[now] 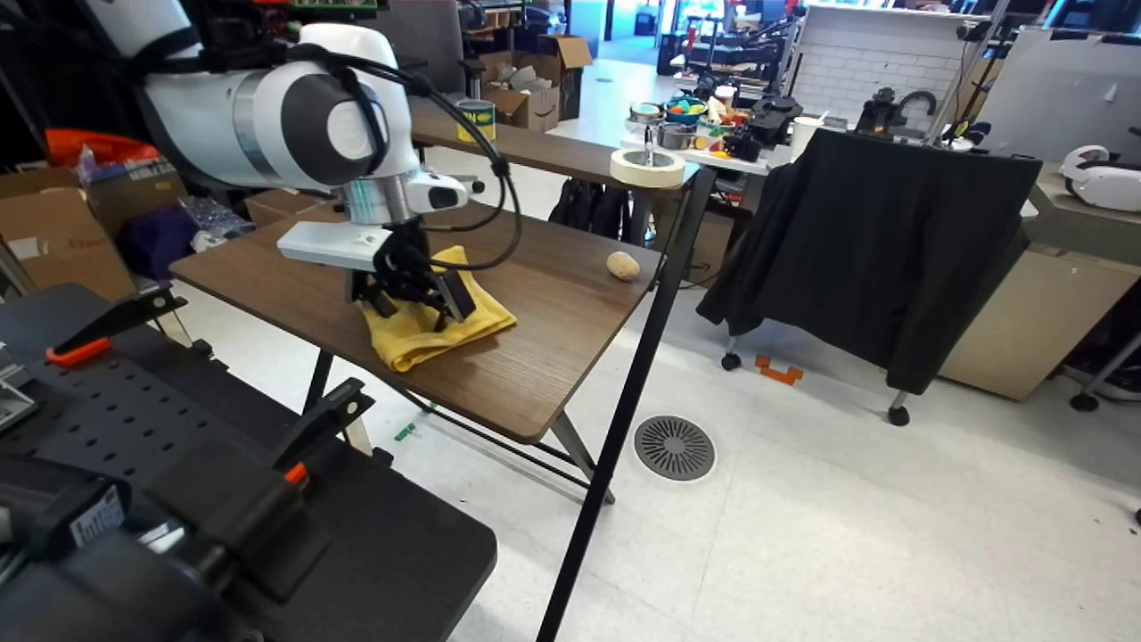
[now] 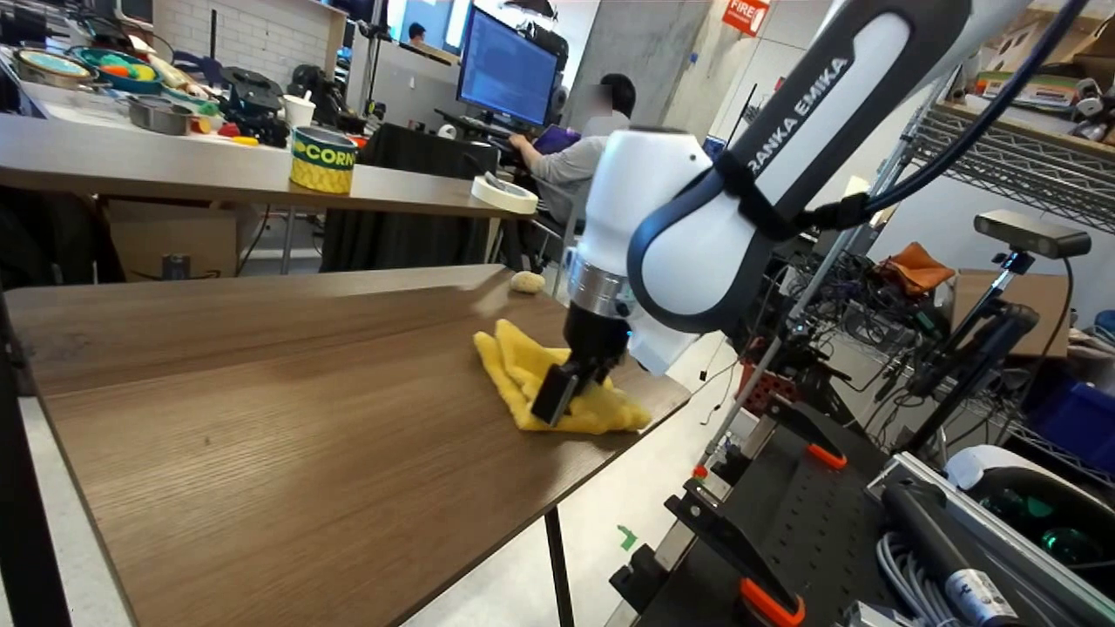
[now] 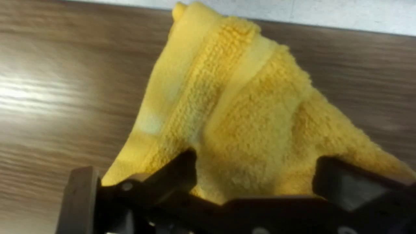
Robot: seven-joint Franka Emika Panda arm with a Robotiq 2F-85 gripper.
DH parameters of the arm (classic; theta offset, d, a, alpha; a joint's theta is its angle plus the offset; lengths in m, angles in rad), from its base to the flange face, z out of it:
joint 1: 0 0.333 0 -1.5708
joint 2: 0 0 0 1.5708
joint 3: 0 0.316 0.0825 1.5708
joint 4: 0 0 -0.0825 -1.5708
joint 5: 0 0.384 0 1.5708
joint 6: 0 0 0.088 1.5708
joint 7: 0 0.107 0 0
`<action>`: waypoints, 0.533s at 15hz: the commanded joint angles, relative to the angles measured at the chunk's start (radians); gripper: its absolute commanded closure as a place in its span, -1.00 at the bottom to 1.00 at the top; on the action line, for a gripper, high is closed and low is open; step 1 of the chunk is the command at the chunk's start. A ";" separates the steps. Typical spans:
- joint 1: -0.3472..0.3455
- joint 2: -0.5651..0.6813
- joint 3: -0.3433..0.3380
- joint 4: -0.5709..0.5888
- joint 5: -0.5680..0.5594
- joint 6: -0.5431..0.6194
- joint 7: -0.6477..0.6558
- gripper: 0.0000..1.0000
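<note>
The towel (image 3: 253, 113) at the centre of the wrist view is banded in paler and deeper yellow; the gripper (image 3: 255, 162) at the bottom is finished in black; the tabletop (image 3: 65, 58) is streaked in brown; the can (image 2: 322, 161), upper left in an exterior view, is patterned yellow and green.
</note>
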 commanded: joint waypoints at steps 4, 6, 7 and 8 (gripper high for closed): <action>-0.061 0.099 -0.162 0.013 0.024 -0.001 0.117 -1.00; -0.055 0.113 -0.180 0.039 0.052 -0.036 0.182 -1.00; -0.046 0.110 -0.181 0.050 0.071 -0.070 0.217 -1.00; -0.045 0.097 -0.160 0.063 0.092 -0.111 0.240 -1.00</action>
